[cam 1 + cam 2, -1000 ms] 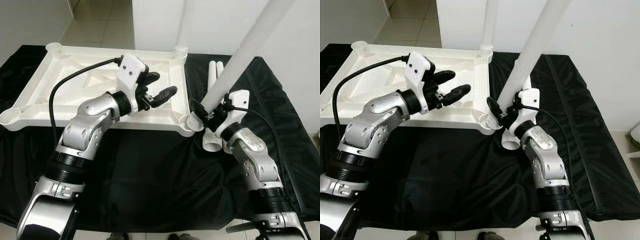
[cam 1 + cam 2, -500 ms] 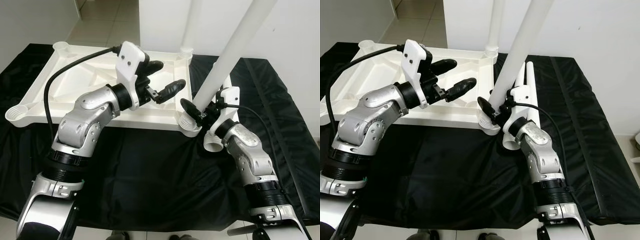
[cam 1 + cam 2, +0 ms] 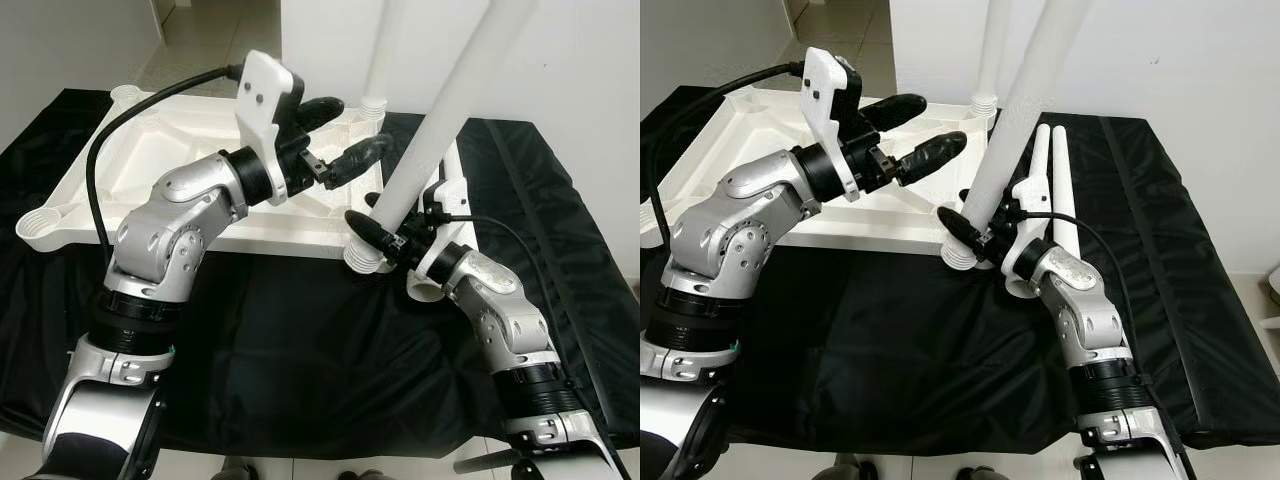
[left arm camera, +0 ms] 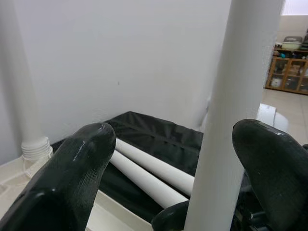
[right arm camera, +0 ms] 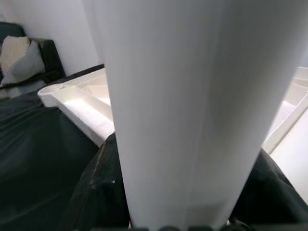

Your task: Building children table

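From my remote station I am looking down at a black cloth [image 3: 300,340] covering the work surface, on which the white table top [image 3: 160,165] is lying upside down, its ribbed underside facing up and round leg sockets showing at its corners. At left, my left arm is reaching over the table top, and the left gripper [image 3: 340,135] is hovering above the far right part of the panel with its two black fingers [image 3: 362,152] spread apart and grasping nothing; in the left wrist view those fingers [image 4: 72,173] are flanking the tall leg without touching it. Behind the gripper, at the far right corner, one white leg [image 3: 385,50] is already standing upright in its socket. Moving right, the near right corner socket [image 3: 362,258] is sitting at the edge of the panel, and a second white leg [image 3: 440,120] is rising from just above it at a slant, leaning toward the right. My right gripper [image 3: 385,235] is clenched on this leg close to its lower end, beside the socket; I cannot tell whether the leg end is seated in the socket. In the right wrist view the leg [image 5: 192,106] is passing between the dark fingers. Farther right, two spare legs [image 3: 1055,180] are lying side by side on the cloth, behind the right arm.
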`<state>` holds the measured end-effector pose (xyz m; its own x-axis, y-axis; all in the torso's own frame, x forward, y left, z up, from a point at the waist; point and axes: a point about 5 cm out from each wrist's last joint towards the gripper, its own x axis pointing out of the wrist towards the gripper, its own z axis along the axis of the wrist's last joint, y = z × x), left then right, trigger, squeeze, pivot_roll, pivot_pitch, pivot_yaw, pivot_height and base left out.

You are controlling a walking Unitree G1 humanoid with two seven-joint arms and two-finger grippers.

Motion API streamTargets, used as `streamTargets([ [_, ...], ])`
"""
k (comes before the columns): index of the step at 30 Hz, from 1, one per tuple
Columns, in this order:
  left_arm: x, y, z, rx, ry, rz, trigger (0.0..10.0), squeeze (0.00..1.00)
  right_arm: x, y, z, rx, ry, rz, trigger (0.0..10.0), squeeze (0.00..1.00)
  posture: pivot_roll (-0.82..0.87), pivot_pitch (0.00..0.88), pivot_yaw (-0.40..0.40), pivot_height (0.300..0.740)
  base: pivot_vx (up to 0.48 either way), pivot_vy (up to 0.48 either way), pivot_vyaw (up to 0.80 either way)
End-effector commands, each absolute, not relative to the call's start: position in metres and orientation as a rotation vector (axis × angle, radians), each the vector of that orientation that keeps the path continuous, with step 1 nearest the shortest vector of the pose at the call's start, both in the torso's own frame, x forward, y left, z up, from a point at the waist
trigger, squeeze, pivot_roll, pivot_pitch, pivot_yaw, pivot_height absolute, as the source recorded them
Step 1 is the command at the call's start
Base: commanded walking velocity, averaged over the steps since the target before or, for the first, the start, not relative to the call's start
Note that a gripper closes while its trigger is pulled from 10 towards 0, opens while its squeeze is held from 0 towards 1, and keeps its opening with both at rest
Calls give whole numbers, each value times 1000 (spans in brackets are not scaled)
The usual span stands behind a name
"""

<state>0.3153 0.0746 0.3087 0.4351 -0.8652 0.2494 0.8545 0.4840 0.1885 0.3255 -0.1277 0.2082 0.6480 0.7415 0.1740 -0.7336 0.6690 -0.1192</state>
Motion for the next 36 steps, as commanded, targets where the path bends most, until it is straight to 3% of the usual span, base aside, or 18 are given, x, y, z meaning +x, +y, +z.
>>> streamTargets([
  [1,308,67,312,51,-337,-1140,10000,0,321,-128,209,-42,-216,873,10000,0,8,82,-31,740,0,0,0],
  [16,289,49,313,78,-260,-1350,10000,0,319,-127,209,-154,-168,1002,10000,0,5,58,-35,740,0,0,0],
  [36,285,43,336,46,-246,-1424,10000,0,315,-124,203,-257,-78,1158,10000,0,4,26,-44,740,0,0,0],
])
